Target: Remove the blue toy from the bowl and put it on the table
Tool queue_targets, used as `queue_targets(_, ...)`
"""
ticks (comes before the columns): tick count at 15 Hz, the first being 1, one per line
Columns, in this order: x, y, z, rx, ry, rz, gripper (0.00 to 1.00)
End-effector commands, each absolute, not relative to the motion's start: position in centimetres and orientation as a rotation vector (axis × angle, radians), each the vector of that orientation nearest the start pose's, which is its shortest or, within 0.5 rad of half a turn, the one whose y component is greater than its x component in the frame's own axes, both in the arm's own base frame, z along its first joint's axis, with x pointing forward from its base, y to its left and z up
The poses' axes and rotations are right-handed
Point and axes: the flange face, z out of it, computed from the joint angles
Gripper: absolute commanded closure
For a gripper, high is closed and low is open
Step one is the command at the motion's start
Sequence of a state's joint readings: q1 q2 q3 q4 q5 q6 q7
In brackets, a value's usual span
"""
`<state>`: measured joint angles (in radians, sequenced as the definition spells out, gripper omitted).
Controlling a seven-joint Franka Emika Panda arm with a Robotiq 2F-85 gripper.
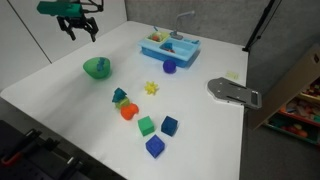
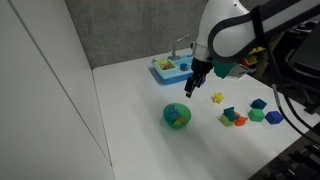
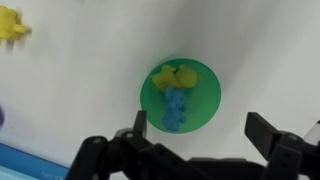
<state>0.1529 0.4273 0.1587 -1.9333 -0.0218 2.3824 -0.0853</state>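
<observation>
The green bowl [image 3: 182, 96] sits on the white table [image 3: 270, 60]. In the wrist view it holds the blue toy [image 3: 176, 110] and a yellow piece [image 3: 174, 78] beside it. The bowl also shows in both exterior views [image 1: 97, 67] [image 2: 177, 116]. My gripper [image 3: 200, 135] is open and empty, high above the bowl, its two fingers spread wide at the bottom of the wrist view. It hangs in the air in both exterior views [image 1: 78, 27] [image 2: 195, 82].
A light blue toy sink [image 1: 169, 45] with a tap stands at the back. A yellow star [image 1: 151, 88], a purple round piece [image 1: 169, 67], two dark blue cubes [image 1: 169, 125], a green block [image 1: 146, 125] and an orange piece [image 1: 128, 112] lie scattered. A grey tool [image 1: 234, 92] lies near the table edge.
</observation>
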Motion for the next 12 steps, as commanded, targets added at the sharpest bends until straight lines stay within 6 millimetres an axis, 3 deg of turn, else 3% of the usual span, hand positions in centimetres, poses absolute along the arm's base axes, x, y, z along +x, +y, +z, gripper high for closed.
queue_targets(1,62.1,19.4,24.8,-2.998,-0.642,-0.045,0.0)
queue_targets(12,64.8,20.2,14.3,-2.972,-0.613,-0.015,0.0)
